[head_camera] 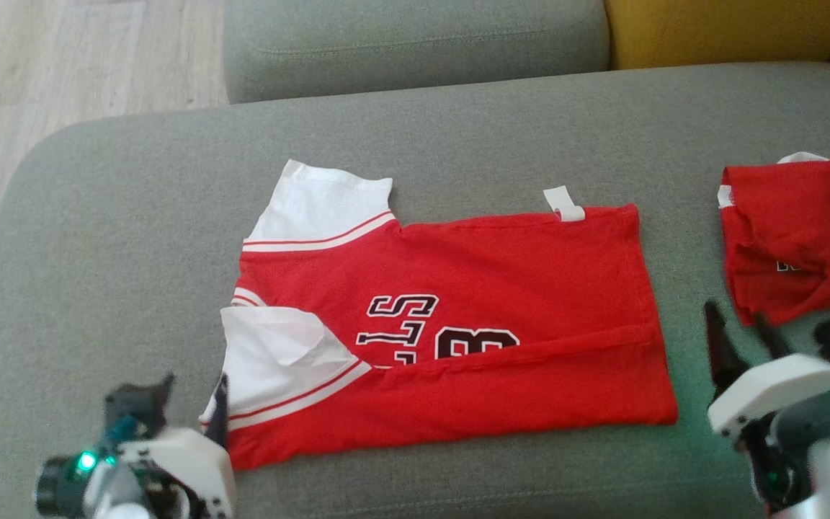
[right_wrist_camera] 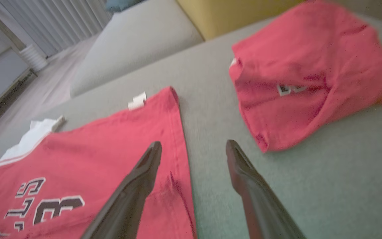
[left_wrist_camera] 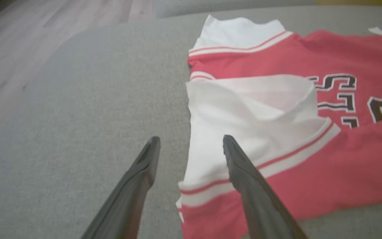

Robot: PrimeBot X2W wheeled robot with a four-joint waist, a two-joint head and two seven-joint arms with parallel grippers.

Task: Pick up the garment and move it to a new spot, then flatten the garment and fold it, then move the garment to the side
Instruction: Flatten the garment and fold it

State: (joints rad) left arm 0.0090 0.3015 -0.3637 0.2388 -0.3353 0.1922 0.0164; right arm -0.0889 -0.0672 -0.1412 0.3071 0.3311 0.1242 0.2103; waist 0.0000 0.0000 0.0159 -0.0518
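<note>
Red garment [head_camera: 458, 317] flat mid sofa seat [head_camera: 134, 216], near long edge doubled over the print; white sleeve [head_camera: 278, 353] crumpled on top. Left gripper [head_camera: 195, 386] at its 8 o'clock, right gripper [head_camera: 735, 317] at 4 o'clock; both wide, nothing held. Next fold (my guess): smooth sleeve; pinch both ends of far edge at 12 o'clock, level, draw taut toward 6; keep clear of 2nd folded garment [head_camera: 797, 231] at 3 o'clock.

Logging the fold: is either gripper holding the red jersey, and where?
Nothing held. Left gripper is open by the jersey sleeve, right gripper open by its hem.
</note>
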